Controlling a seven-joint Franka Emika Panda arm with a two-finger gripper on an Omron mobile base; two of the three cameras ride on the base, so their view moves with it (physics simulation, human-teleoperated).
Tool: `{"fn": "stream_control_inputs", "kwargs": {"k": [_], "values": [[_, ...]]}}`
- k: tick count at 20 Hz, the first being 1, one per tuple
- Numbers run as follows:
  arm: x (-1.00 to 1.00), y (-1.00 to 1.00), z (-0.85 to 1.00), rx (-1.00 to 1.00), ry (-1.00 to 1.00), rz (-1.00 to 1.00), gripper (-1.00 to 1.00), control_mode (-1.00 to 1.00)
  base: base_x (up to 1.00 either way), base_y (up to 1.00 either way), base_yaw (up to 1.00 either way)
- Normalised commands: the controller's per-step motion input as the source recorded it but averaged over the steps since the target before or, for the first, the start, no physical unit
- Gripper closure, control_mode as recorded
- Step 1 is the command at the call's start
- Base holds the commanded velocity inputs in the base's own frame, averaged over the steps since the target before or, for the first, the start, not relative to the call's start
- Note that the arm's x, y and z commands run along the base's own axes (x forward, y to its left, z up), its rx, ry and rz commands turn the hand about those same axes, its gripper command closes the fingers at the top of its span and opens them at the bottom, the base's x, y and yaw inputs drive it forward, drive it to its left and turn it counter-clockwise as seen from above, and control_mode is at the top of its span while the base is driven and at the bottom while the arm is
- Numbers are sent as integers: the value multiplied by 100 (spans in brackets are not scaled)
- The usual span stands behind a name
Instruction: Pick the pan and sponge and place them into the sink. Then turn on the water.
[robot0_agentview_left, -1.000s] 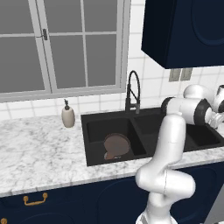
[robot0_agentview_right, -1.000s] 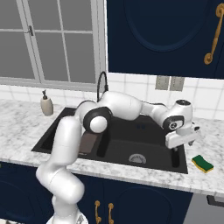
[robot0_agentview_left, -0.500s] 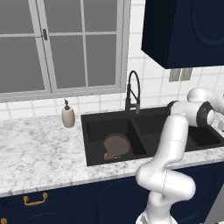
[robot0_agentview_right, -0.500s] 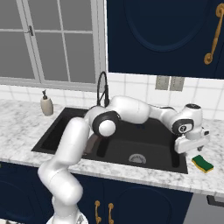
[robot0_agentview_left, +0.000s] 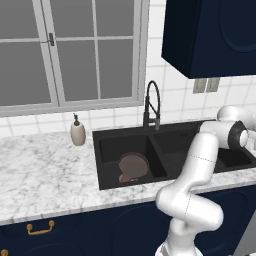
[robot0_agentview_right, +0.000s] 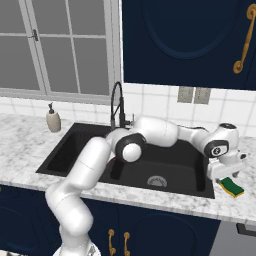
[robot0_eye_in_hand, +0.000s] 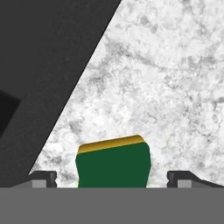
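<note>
Gripper, in the right base view, hangs at the right end of the sink, just over the sponge, which lies on the marble counter right of the right basin. Its fingers are hard to make out here against the white hand. The black gooseneck faucet stands behind the sink, and a soap bottle sits on the counter at far left.

From the left base view, the pan lies in the left basin of the sink, tipped a little, handle toward the near wall. The arm reaches right across the right basin. The faucet rises behind the divider, and the soap bottle stands left of the sink.

Seen from the hand, the gripper is spread wide, one fingertip on either side of the sponge, apart from it. The sponge shows its green top with a yellow edge and rests on the counter beside the sink's dark rim.
</note>
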Motion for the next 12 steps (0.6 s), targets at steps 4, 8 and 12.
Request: {"fn": "stream_control_inputs", "kwargs": {"k": [4, 8, 12], "values": [[0, -24, -17, 0, 3, 0, -100, -100, 0, 0, 0], [0, -19, -18, 0, 2, 1, -100, -100, 0, 0, 0], [0, -11, -20, 0, 0, 0, -100, -100, 0, 0, 0]]}}
